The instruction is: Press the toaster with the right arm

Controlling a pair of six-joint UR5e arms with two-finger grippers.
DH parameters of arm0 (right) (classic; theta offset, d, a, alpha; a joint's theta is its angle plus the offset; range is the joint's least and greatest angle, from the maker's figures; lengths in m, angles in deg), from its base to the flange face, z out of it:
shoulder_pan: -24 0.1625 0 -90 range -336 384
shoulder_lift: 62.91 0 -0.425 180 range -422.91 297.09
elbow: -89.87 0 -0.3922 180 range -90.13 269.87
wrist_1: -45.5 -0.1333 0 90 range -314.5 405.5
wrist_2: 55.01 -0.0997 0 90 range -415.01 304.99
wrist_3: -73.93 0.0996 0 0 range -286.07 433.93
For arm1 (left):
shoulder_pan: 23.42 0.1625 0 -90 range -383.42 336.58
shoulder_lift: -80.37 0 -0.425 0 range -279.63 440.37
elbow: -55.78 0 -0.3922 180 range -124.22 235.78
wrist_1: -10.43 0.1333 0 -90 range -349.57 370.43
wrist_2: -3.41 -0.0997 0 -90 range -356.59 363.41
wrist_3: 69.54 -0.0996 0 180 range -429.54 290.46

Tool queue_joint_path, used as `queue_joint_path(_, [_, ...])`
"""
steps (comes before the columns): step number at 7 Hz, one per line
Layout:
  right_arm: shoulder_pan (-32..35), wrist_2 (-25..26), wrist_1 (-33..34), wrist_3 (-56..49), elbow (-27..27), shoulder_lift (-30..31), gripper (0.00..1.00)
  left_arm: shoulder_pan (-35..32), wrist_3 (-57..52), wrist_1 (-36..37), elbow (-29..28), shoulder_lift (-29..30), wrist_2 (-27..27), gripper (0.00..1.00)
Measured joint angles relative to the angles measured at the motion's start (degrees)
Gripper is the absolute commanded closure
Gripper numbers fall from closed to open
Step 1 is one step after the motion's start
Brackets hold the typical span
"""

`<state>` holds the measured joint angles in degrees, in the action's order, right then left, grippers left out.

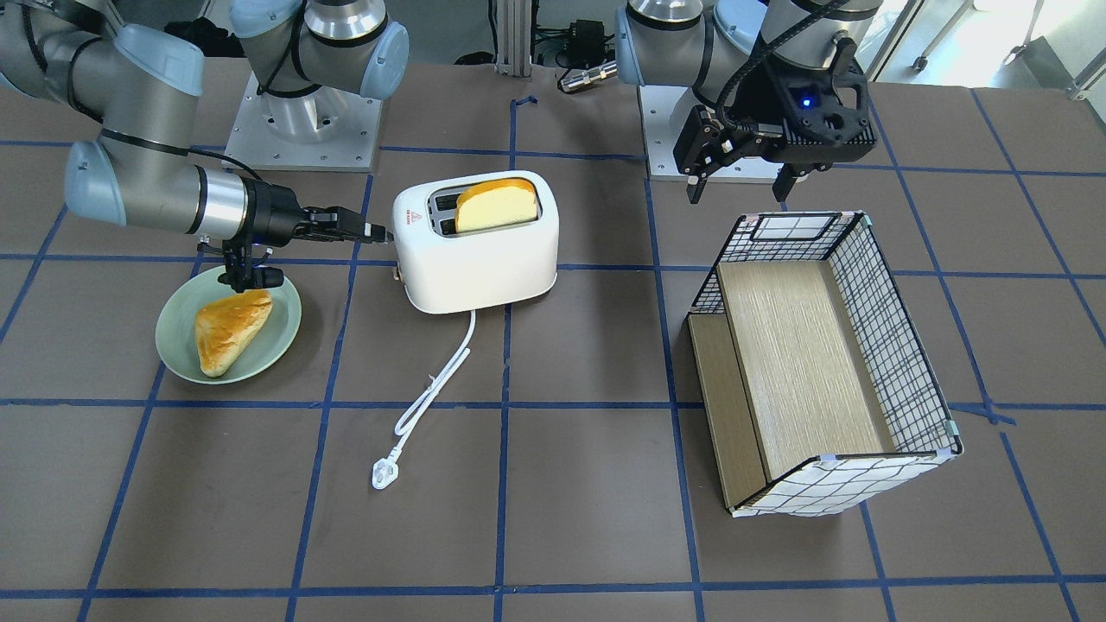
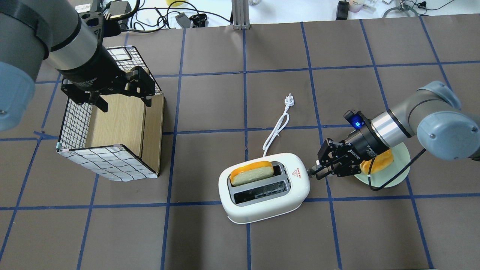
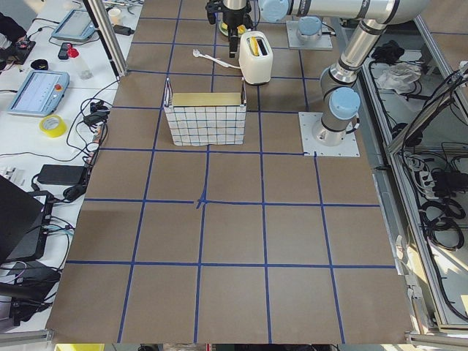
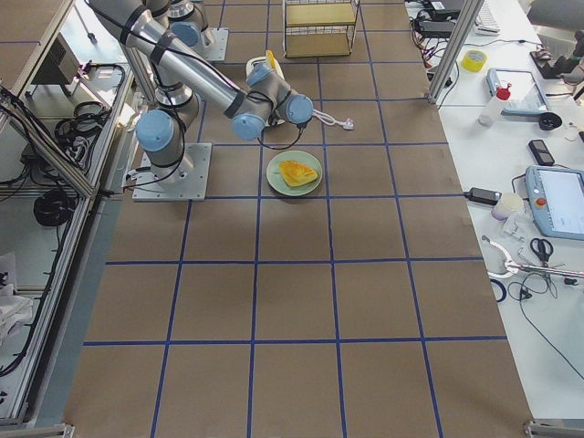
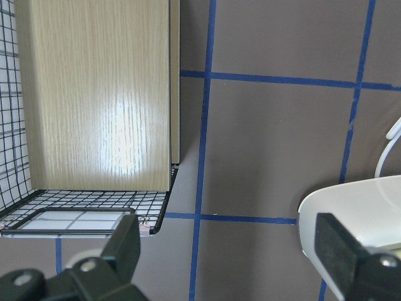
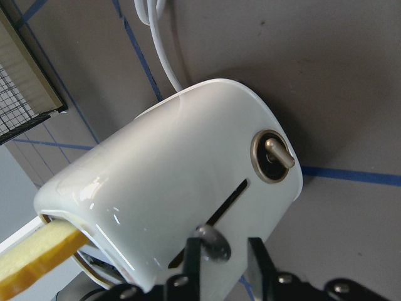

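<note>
The white, rounded two-slot toaster (image 1: pixel 475 259) stands on the brown surface (image 1: pixel 587 501), which is ruled with blue tape. Its top carries a small red triangle mark (image 2: pixel 297 172) at the lever end. A thick yellow-crusted bread slice (image 1: pixel 494 203) sticks up out of the slot on the toaster's cord side, and the other slot holds nothing.

The silver right arm (image 1: pixel 216 203) reaches slanting down toward the toaster's lever end. The tips of its black right pincer (image 1: pixel 373 231) are right at that end wall. From the wrist we see the fingers (image 6: pixel 191 260) drawn in to a narrow gap, with the round lever knob (image 6: pixel 213 243) sitting in it near the upper end of its slot. The pads do not clamp the knob. A bronze-ringed dial (image 6: pixel 274 157) sits lower on the same end.

Near the toaster's lever end, partly under the right wrist, lies a pale green round plate (image 1: pixel 276 333) with a toasted triangular bread piece (image 1: pixel 229 333) on it.

The white cord (image 1: pixel 436 380) leaves the toaster's long side away from the robot and ends in a white plug (image 1: pixel 381 473) lying on the surface.

Well apart from the toaster's other end is a checkered wire-pattern box with wooden panels (image 1: pixel 890 345). The left pincer (image 1: pixel 740 197) hangs above it, spread wide and holding nothing.
</note>
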<state>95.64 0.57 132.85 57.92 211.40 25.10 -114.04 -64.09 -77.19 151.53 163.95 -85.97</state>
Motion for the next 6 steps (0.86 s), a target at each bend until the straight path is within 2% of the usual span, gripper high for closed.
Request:
queue_joint_path(1, [0.0,3.8,-0.4,1.8,-2.8,0.6,0.0,0.0,0.0,0.0,0.0,0.0,0.0,0.0])
queue_joint_path(4, [0.1,15.6,-5.6,7.7,-17.6,1.2,0.0,0.0,0.0,0.0,0.0,0.0,0.0,0.0])
queue_joint_path(6, [0.6,22.9,-6.3,12.1,-24.3,2.3,0.0,0.0,0.0,0.0,0.0,0.0,0.0,0.0])
